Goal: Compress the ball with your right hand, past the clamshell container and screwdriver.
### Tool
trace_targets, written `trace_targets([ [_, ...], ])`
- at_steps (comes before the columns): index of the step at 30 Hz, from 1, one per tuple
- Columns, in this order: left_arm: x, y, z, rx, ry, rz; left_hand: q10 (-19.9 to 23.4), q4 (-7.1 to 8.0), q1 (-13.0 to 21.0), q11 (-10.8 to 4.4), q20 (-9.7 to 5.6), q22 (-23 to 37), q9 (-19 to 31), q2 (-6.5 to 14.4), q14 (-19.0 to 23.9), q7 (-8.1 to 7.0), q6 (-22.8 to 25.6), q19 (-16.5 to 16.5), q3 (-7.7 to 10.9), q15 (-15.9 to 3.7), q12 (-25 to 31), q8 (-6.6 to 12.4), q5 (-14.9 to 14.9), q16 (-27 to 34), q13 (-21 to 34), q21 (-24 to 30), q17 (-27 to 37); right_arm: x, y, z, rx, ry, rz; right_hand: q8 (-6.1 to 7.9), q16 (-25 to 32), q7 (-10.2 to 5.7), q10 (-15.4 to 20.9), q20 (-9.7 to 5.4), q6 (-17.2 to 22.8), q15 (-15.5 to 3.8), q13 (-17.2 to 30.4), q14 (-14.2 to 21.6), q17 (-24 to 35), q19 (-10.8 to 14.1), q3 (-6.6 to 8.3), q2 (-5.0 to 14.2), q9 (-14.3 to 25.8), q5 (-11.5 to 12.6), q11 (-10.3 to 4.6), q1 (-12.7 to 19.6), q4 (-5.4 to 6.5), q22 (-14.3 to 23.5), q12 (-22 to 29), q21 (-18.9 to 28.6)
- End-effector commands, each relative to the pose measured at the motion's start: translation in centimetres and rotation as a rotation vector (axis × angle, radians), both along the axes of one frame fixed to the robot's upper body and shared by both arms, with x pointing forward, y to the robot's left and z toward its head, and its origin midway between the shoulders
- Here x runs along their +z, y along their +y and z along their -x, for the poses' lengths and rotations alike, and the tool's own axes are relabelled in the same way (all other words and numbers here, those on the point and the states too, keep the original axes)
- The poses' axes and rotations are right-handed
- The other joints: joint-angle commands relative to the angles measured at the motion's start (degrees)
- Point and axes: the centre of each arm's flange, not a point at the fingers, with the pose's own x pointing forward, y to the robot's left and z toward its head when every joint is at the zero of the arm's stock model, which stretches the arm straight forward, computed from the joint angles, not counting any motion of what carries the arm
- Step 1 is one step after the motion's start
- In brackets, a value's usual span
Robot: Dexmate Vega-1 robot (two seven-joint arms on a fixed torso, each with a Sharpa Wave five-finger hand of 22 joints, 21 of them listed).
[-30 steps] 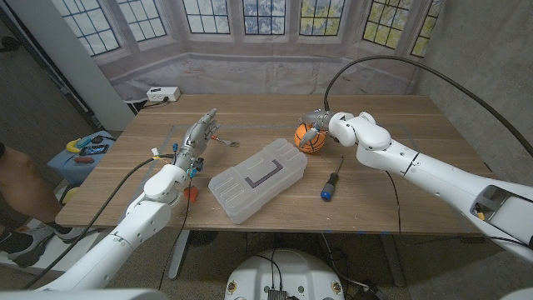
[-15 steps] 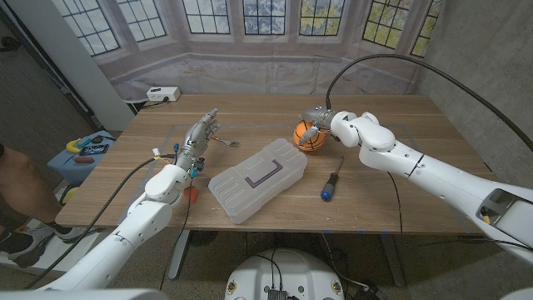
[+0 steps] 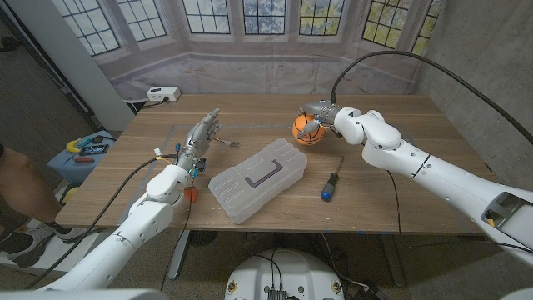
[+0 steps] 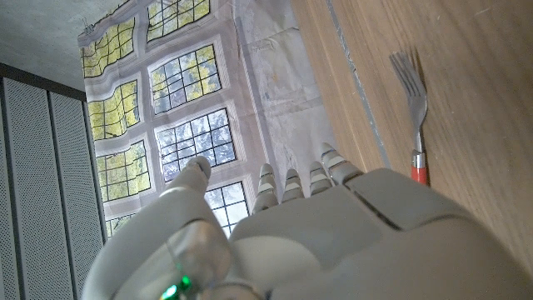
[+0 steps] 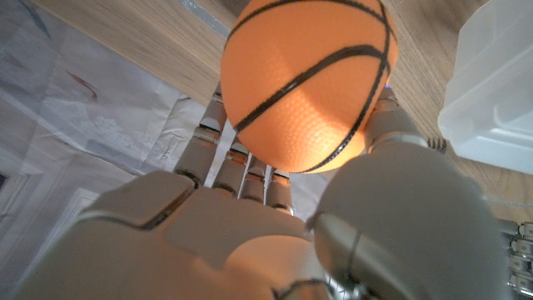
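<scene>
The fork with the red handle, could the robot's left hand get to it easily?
Probably yes. The left hand is open, holds nothing, and sits right beside the fork on the table. Nothing lies between them; the clamshell container is off to the side, nearer the robot.

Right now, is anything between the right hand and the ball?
No. The right hand already has its fingers around the ball. The clamshell container and screwdriver lie nearer the robot, out of the way.

Orange basketball-patterned ball (image 3: pixel 307 132) far side of table; clear clamshell container (image 3: pixel 257 179) closed; blue-handled screwdriver (image 3: pixel 331 181) beside it.
</scene>
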Motion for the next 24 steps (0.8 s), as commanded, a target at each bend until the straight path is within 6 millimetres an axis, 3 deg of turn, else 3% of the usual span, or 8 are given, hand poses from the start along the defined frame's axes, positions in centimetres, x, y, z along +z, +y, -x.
trace_targets([
  [1, 0.3, -0.3, 0.0, -0.004, -0.006, -0.005, 0.2, -0.21, -0.5, -0.03, 0.38, 0.2, 0.3, -0.1, 0.3, -0.02, 0.6, 0.2, 0.36, 0.13, 0.4, 0.15, 0.4, 0.2, 0.1, 0.0, 0.2, 1.7, -0.9, 1.0, 0.078, 0.005, -0.152, 0.53, 0.5, 0.24, 1.0, -0.01, 0.9, -2.27, 0.3, 1.0, 0.5, 0.9, 0.31, 0.86, 0.2, -0.1, 0.18, 1.7, 0.03, 0.3, 0.6, 0.5],
  [24, 0.5, -0.3, -0.3, -0.003, -0.002, -0.002, 0.3, -0.47, -0.7, 0.03, 0.40, 0.2, 0.3, -0.1, 0.3, 0.03, 0.6, 0.2, 0.61, 0.13, 0.3, 0.04, 0.4, 0.2, 0.1, 0.0, 0.2, 3.4, -4.1, 0.2, 0.240, 0.138, -0.511, 0.90, 1.6, 0.94, 2.0, -0.53, 2.2, -2.61, 0.8, 2.1, 2.4, 1.8, -0.10, 0.88, 0.3, -0.5, 0.55, 3.2, -0.10, 0.3, 1.6, 0.7],
])
